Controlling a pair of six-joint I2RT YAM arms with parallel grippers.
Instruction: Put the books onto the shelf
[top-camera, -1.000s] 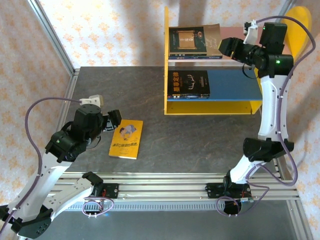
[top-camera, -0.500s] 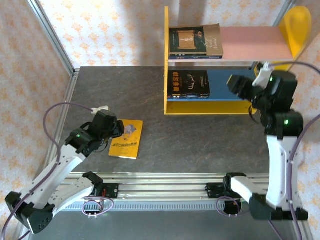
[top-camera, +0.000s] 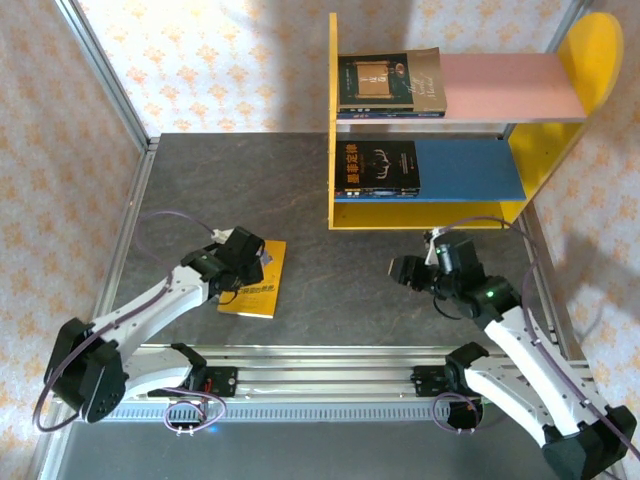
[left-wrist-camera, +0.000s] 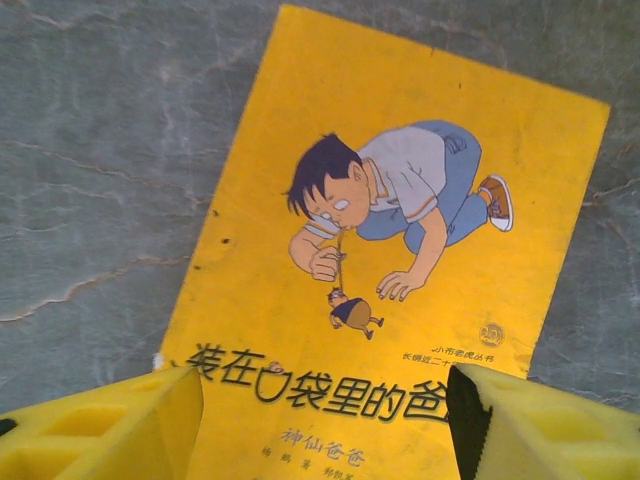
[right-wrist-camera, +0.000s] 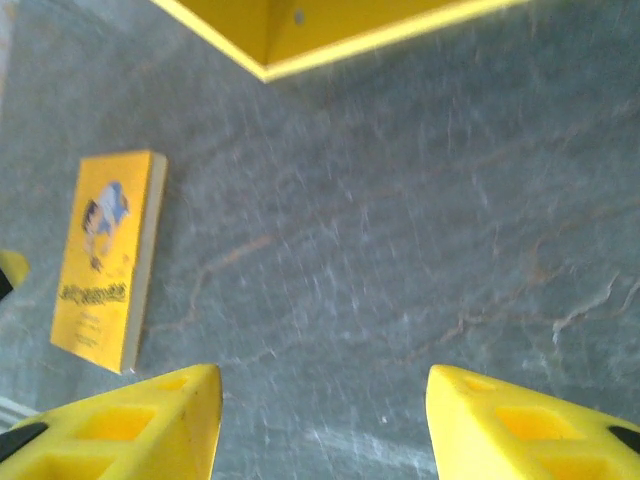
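A bright yellow book with a cartoon figure lies flat on the table, left of centre. My left gripper is open and low over that book's near end, one finger at each side of the title line. Two stacks of books rest on the shelf: one on the pink upper board, one on the blue lower board. My right gripper is open over bare table in front of the shelf, holding nothing. The yellow book lies to its left.
The dark stone table runs to a metal rail at the near edge. The shelf's right halves, pink board and blue board, are bare. A yellow shelf corner sits at the top of the right wrist view.
My right arm has come away from the shelf's upper board and dropped to the table in front of it. My left gripper has moved right and down over the yellow book.
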